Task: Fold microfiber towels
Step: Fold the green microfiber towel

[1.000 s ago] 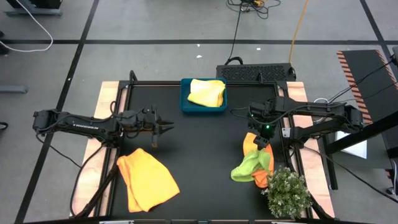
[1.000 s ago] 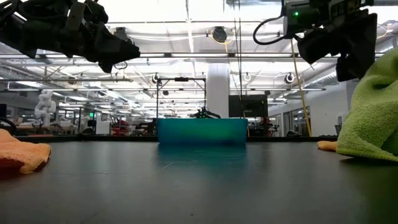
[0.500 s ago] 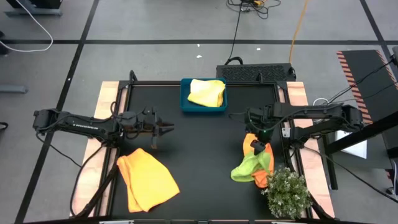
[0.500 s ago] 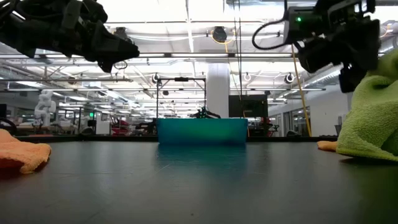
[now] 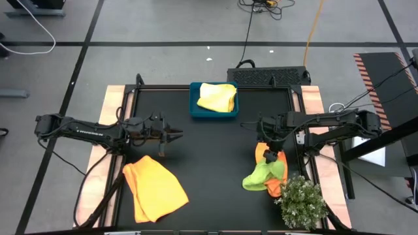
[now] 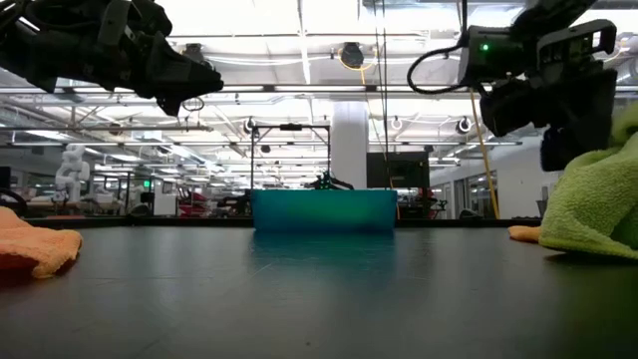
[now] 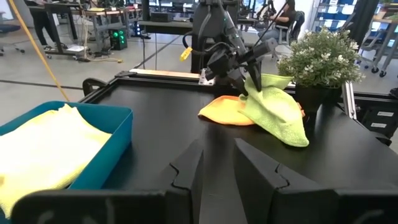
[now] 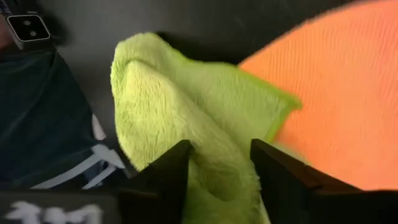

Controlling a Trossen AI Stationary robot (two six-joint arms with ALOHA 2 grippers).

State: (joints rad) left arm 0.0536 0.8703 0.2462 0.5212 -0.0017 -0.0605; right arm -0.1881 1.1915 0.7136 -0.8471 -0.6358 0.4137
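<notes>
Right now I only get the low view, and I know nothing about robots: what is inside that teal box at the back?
Observer: A pale yellow towel lies bunched in the teal tray.
Operator: Is anything hidden by the green cloth on my right?
Observer: Yes, the lime green towel lies partly over an orange towel.
Operator: Which arm is the dark one above it?
Observer: The right arm; the right end effector is down on the green towel, while the left end effector hangs over bare table.
</notes>
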